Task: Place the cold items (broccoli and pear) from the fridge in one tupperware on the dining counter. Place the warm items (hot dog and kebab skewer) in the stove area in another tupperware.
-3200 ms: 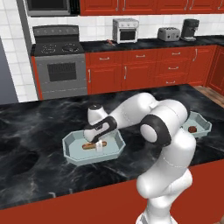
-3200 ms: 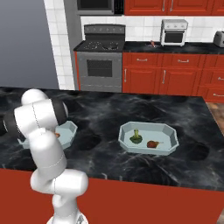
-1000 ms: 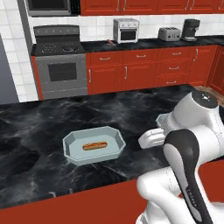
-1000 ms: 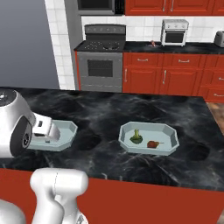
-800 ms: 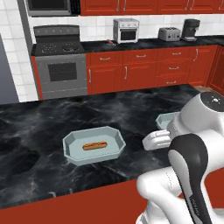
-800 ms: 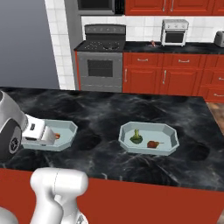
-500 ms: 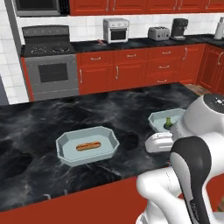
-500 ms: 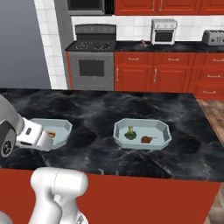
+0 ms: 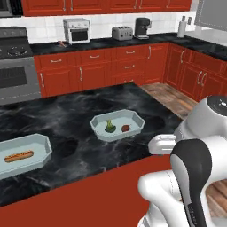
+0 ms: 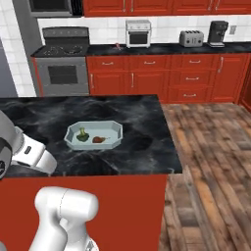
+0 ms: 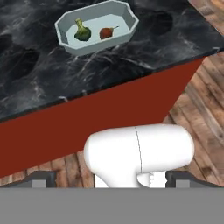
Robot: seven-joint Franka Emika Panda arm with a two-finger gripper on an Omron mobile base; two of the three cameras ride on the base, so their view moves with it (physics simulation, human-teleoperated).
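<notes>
One pale blue tupperware [image 9: 133, 119] on the black dining counter [image 9: 66, 119] holds the broccoli [image 9: 109, 127] and the reddish pear [image 9: 125, 128]. In the hand view that tupperware [image 11: 65, 39] lies far ahead, with the broccoli [image 11: 82, 31] left of the pear [image 11: 106, 33]. A second tupperware [image 9: 42, 141] at the counter's left end holds the hot dog [image 9: 19, 156]. My gripper [image 11: 111, 180] hangs open and empty, pulled back over the floor on the near side of the counter. A small reddish thing [image 10: 117, 46] beside the stove [image 10: 61, 63] is too small to identify as the kebab skewer.
The counter's right end [image 10: 166, 142] drops to a wooden floor [image 10: 211, 162]. Red cabinets [image 10: 162, 73] line the back wall under a toaster oven [image 10: 138, 33], a toaster [image 10: 191, 37] and a coffee maker [image 10: 217, 32]. The red counter front [image 11: 109, 109] stands close ahead of the hand.
The whole picture has slid left as the base drives right along the counter. The arm stays folded back and the gripper stays open. Nothing in the tupperwares has moved.
</notes>
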